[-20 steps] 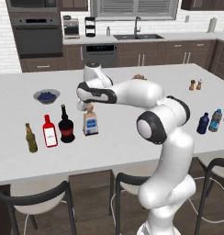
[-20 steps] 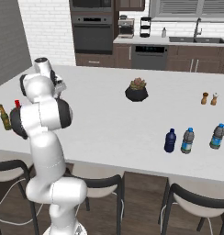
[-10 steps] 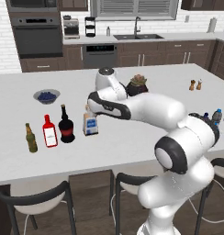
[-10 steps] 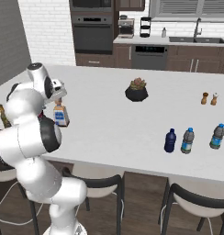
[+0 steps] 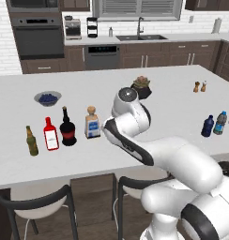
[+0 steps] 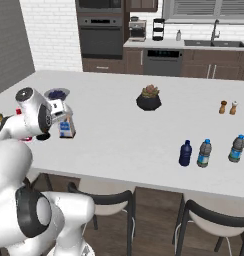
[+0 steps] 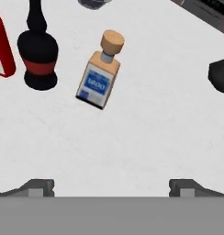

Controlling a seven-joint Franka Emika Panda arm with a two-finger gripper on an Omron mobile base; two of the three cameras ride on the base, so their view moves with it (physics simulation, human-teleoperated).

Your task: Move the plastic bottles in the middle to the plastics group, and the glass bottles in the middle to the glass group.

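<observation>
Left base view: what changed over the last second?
The arm swung forward and lower over the counter; its end effector is open and holds nothing. The pale square bottle stands free beside the black bottle. All bottles, the plant and the bowl kept their places.

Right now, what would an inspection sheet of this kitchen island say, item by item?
Surface: white island counter, bare in the middle.
Job's things: olive-brown bottle, red bottle, black round bottle and pale square bottle stand upright in a row at one end; navy bottle stands beside two blue-capped bottles at the other end.
Clutter: bowl of blueberries, potted plant, salt and pepper shakers.
Grippers: gripper open, holding nothing, above the counter near the pale square bottle.
Cables: white cables on the floor among the stool legs.
Surroundings: stools, oven, dishwasher, sink.
</observation>
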